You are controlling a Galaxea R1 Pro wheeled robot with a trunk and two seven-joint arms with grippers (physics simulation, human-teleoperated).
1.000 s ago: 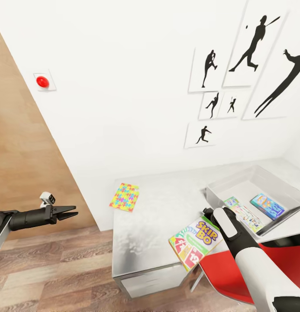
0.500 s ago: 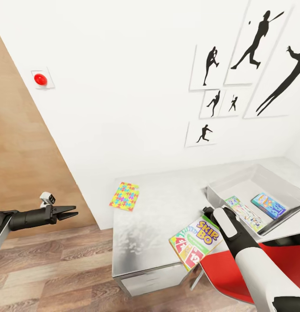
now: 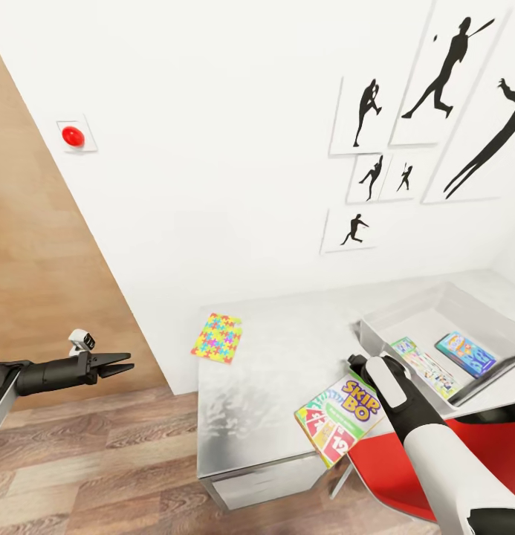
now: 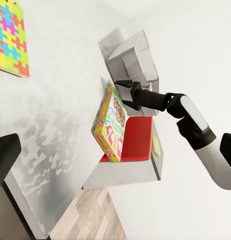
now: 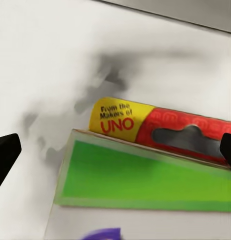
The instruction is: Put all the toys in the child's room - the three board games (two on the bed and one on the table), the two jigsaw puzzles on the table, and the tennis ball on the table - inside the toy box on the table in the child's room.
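Only the view has drifted slightly; right gripper (image 3: 359,365), jaws spread, hovers above the green Skip-Bo board game box (image 3: 339,416) overhanging the speckled grey table (image 3: 272,371), beside the grey plastic toy box (image 3: 376,323), ready to grasp; left gripper (image 3: 117,364) idles, jaws spread wide
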